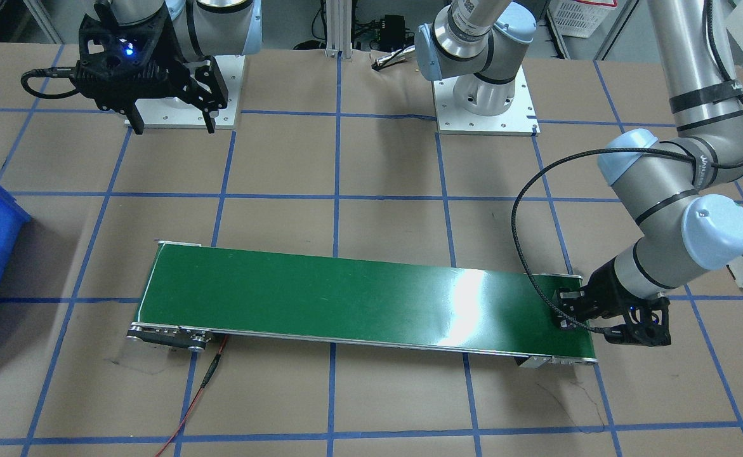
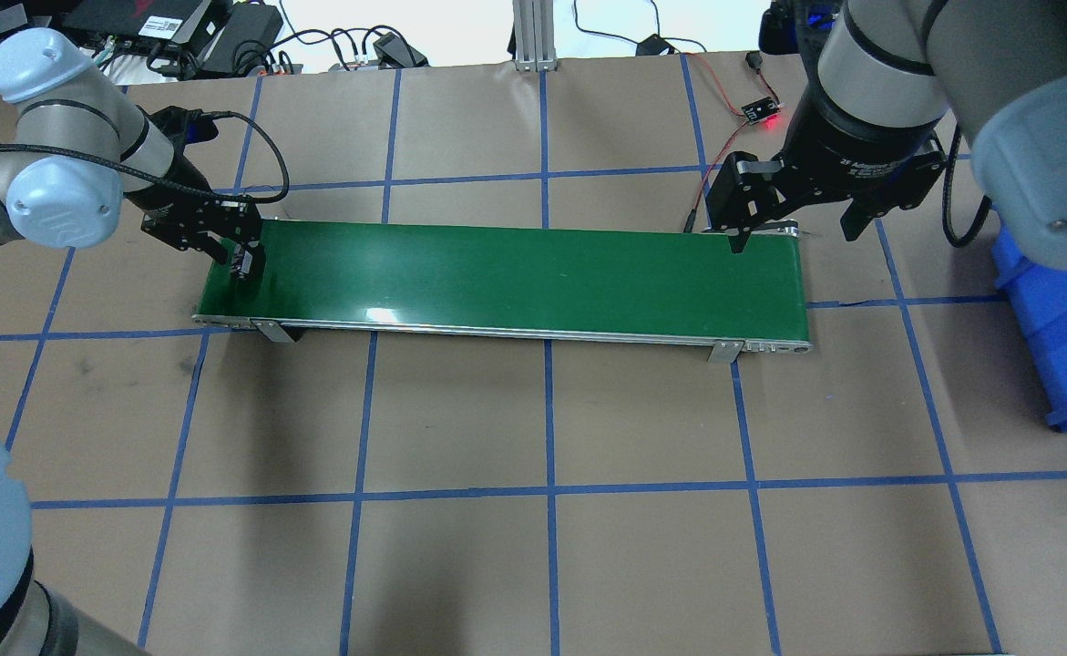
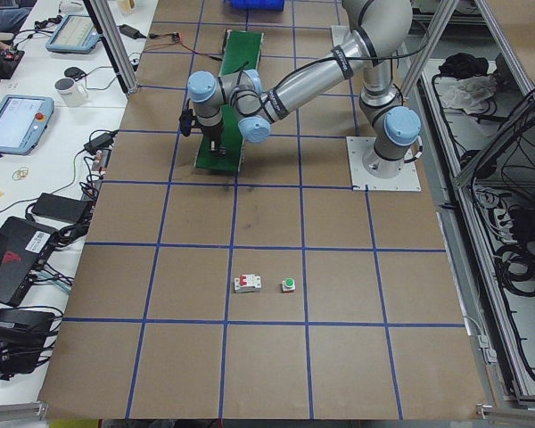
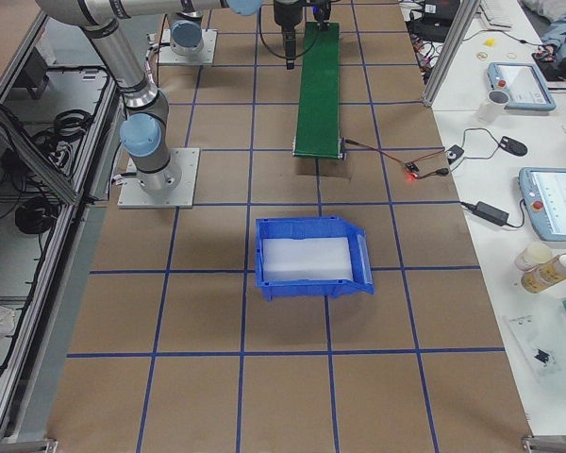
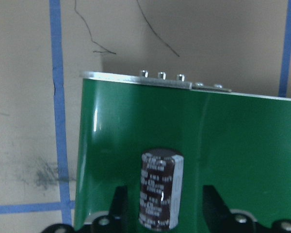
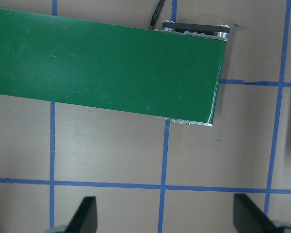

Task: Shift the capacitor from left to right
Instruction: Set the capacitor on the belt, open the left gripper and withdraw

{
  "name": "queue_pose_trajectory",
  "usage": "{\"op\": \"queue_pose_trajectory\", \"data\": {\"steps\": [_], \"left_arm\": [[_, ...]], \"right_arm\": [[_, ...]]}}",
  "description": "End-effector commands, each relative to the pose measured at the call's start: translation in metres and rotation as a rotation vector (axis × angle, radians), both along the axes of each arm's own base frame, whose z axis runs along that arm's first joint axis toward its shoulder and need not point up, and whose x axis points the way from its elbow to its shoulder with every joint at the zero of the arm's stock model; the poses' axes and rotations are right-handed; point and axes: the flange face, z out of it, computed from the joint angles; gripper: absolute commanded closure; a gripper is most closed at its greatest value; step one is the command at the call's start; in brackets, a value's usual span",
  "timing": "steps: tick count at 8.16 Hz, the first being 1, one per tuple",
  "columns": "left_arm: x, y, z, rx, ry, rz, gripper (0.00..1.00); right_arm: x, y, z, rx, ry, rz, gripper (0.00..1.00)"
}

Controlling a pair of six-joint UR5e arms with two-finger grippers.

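The capacitor (image 5: 160,194), a stubby dark brown cylinder with pale print, lies on its side on the left end of the green conveyor belt (image 2: 533,273). My left gripper (image 5: 166,191) is open around it, with a gap between each finger and the capacitor. In the overhead view the left gripper (image 2: 241,260) sits low over the belt's left end. It shows at the belt's right end in the front view (image 1: 568,314). My right gripper (image 2: 793,239) is open and empty, high over the belt's right end, and also shows in the front view (image 1: 173,127).
A blue bin (image 2: 1061,337) stands on the table beyond the belt's right end. A white breaker with red switches (image 3: 247,283) and a green-capped push button (image 3: 288,284) lie on the table to the robot's left. A red wire (image 2: 724,155) runs behind the belt.
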Motion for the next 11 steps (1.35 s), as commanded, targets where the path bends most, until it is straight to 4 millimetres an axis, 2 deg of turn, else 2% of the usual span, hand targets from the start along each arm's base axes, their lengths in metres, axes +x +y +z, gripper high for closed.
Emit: {"op": "queue_pose_trajectory", "data": {"steps": [1,3,4,5,6,8,9,10,11], "left_arm": [[-0.015,0.023,0.058,-0.009,-0.016,0.034,0.0],[0.003,0.04,0.105,-0.03,-0.165,-0.01,0.0],[0.02,0.046,0.114,-0.043,-0.184,-0.096,0.0],[0.065,0.054,0.112,-0.037,-0.185,-0.059,0.0],[0.121,0.068,0.11,-0.028,-0.182,-0.027,0.0],[0.229,0.11,0.106,-0.013,-0.174,0.046,0.0],[0.272,0.13,0.094,-0.001,-0.16,0.086,0.0],[0.293,0.136,0.09,-0.015,-0.179,0.103,0.0],[0.3,0.133,0.09,-0.036,-0.216,0.108,0.0]], "right_arm": [[0.0,-0.001,0.0,-0.003,0.0,0.0,0.0],[0.0,-0.002,-0.001,-0.009,-0.002,0.002,0.0],[0.001,-0.003,0.0,-0.012,-0.004,0.003,0.0],[0.001,-0.004,-0.001,-0.011,-0.005,0.003,0.0],[0.001,-0.004,-0.001,-0.012,-0.007,0.003,0.0],[0.001,-0.004,-0.001,-0.012,-0.007,0.003,0.0],[0.001,-0.004,-0.002,-0.01,-0.01,0.003,0.0],[0.002,-0.006,-0.002,-0.011,-0.016,0.004,0.0],[0.0,-0.016,-0.004,-0.044,-0.003,-0.002,0.0]]}}
